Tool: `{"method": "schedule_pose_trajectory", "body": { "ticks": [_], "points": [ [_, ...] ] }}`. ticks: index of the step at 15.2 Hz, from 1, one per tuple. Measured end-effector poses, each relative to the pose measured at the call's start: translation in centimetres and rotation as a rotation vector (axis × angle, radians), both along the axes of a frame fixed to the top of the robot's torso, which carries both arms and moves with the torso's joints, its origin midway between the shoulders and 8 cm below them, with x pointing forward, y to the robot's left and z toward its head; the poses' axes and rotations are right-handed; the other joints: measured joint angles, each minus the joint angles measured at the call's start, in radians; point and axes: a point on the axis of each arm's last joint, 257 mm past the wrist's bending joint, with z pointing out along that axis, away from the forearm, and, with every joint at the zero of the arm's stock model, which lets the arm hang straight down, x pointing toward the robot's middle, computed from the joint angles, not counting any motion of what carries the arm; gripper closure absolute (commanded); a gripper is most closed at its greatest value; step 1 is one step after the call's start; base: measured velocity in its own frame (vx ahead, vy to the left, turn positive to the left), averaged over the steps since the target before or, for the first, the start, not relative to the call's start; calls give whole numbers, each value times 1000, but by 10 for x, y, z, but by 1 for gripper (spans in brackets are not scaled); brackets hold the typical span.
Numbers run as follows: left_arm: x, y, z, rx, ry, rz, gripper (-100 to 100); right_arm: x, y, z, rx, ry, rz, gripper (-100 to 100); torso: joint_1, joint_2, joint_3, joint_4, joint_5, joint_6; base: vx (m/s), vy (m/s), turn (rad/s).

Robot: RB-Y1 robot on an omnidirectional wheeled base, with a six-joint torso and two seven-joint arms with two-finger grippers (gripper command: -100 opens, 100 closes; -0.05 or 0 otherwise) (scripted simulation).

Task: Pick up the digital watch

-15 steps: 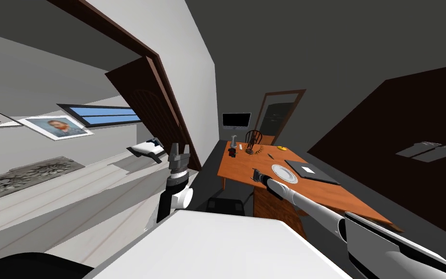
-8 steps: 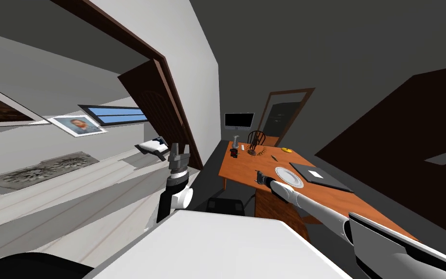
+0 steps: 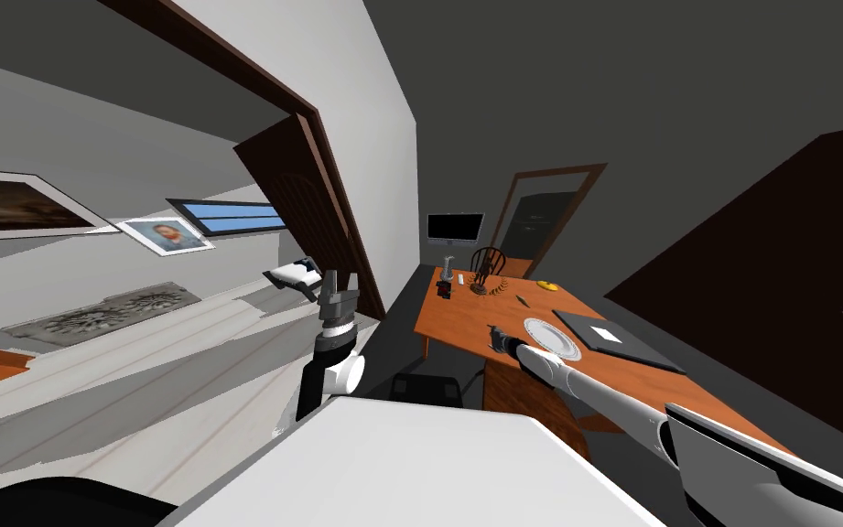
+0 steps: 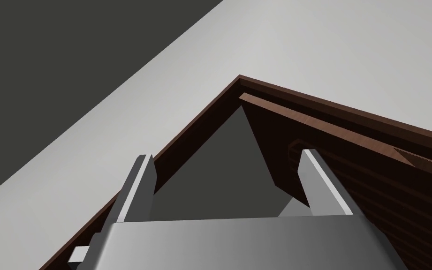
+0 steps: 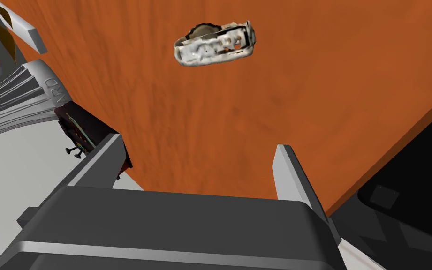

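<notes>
The digital watch (image 5: 215,43), with a pale silver band and a dark face, lies on its side on the orange table (image 5: 238,122). My right gripper (image 5: 197,143) is open and hovers over the table, with the watch a short way ahead of its fingertips and roughly between their lines. In the head view the right arm reaches out over the table (image 3: 460,320), and the right gripper (image 3: 492,335) is beside the white plate (image 3: 549,336). My left gripper (image 3: 340,276) is raised near my chest, open and empty (image 4: 227,154).
A grey ridged standing object and a small dark object (image 5: 93,138) sit close beside one right finger. The table edge (image 5: 397,145) runs near the other finger. A dark laptop (image 3: 616,337), a chair (image 3: 486,261) and small items (image 3: 447,274) are farther along the table.
My head view has swung, so the wall pictures and window slid right. The right gripper has edged a little farther along the table beside the plate. The left arm has kept its pose.
</notes>
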Motion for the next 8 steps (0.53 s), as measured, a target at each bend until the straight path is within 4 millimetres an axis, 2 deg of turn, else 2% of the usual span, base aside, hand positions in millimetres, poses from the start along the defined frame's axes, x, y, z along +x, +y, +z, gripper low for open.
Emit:
{"method": "schedule_pose_trajectory", "body": {
  "ticks": [8],
  "points": [
    [0, 0, 0, 0, 0, 0, 0, -20, -41, -11, -120, 43, 30, -100, 0, 0, 0, 0, 0, 0, 5, -7, 73]
  ]
}}
